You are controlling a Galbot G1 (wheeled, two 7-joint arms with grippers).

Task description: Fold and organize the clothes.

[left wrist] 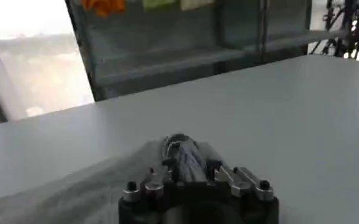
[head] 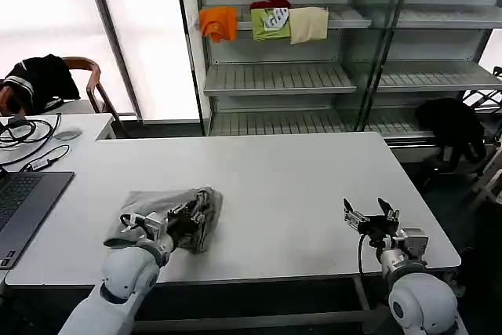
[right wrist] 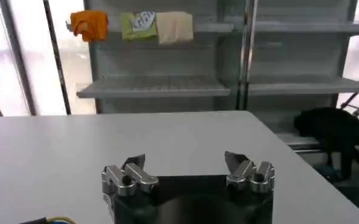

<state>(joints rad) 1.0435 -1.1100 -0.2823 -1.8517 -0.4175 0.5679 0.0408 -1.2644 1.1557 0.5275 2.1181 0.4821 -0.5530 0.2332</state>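
One grey T-shirt (head: 161,208) pinched in my left pincer (head: 196,221); my right pincer (head: 369,215) spread, well apart, above the white surface (head: 290,178).

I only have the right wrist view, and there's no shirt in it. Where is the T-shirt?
Observer: The T-shirt lies bunched on the near left part of the table, in front of the left arm.
Operator: Is the left pincer on it?
Observer: Yes, the left pincer is shut on a fold at the T-shirt's right end.
Operator: My right pincer hangs open. Anything else near the T-shirt?
Observer: A laptop at the table's left edge, apart from the T-shirt.
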